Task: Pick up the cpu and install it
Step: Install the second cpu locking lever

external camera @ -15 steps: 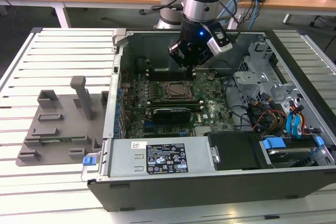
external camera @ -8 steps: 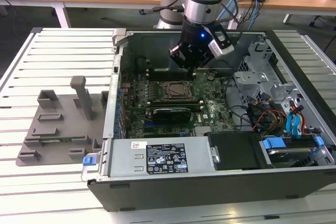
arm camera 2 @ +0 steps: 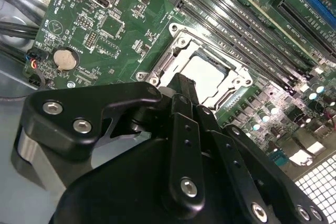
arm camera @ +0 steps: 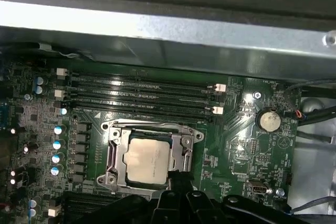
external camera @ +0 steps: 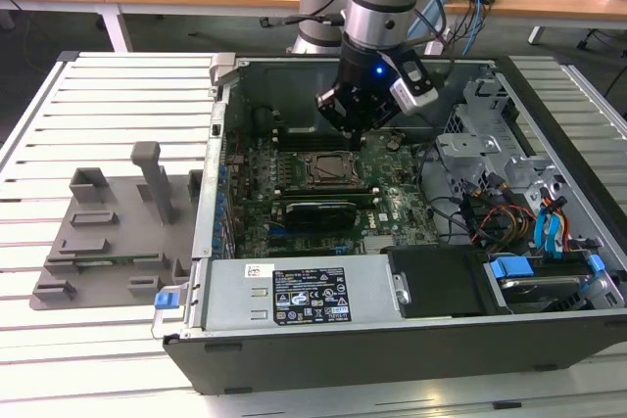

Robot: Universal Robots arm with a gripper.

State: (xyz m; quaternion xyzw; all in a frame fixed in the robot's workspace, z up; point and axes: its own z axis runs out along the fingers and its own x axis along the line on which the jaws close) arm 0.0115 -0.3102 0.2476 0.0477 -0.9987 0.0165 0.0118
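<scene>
The chip (arm camera: 148, 161) lies flat in the socket frame (arm camera: 116, 153) on the green board (arm camera 2: 100, 19). The gripper (external camera: 355, 124) hangs just above it; it is clenched, holding nothing. No readable writing.

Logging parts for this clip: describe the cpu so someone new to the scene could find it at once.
Start at the open computer case and its green motherboard. Beside the row of black memory slots sits a metal socket frame, and the cpu lies inside it: the one plain, pale silvery square among dark slots and small components.
</scene>
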